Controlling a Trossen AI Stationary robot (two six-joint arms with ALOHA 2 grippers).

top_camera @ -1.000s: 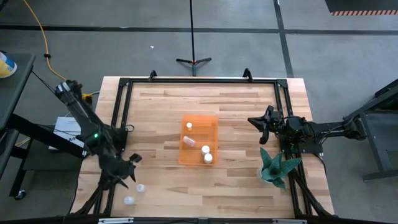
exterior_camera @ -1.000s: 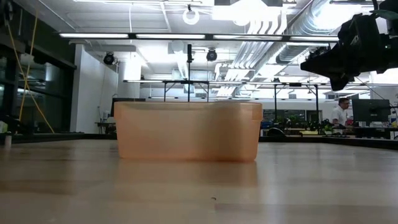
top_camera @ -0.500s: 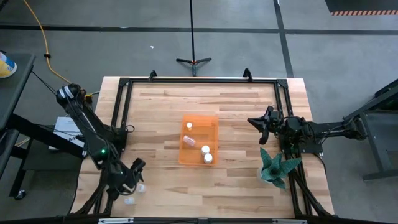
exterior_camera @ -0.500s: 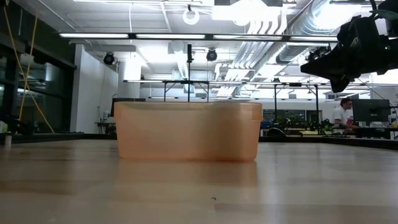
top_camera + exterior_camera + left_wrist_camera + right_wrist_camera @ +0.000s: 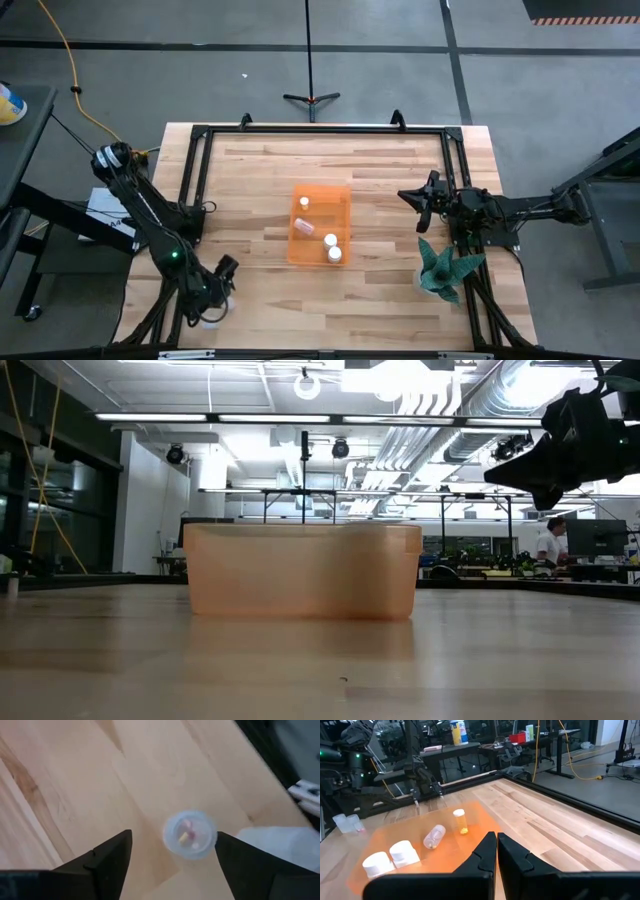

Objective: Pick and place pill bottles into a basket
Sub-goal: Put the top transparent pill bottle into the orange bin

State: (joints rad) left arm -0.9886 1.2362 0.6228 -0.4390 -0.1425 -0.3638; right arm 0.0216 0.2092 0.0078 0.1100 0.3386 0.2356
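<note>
pale wood tabletop [image 5: 250,170], and the left gripper [image 5: 172,852] hangs straight over a pill bottle [image 5: 190,834] at the near left corner, fingers spread wide with the bottle sitting right in the gap, not touching either one. a second bottle [image 5: 280,845] sits just beside it. the orange basket [image 5: 340,192] is mid-table with four bottles inside. right gripper [image 5: 496,851] waits beside the basket, fingers pressed together on nothing.

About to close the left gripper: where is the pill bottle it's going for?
In the left wrist view the pill bottle stands on the table between the open left gripper's fingers. In the high view that's the table's near-left corner, far from the basket.
</note>
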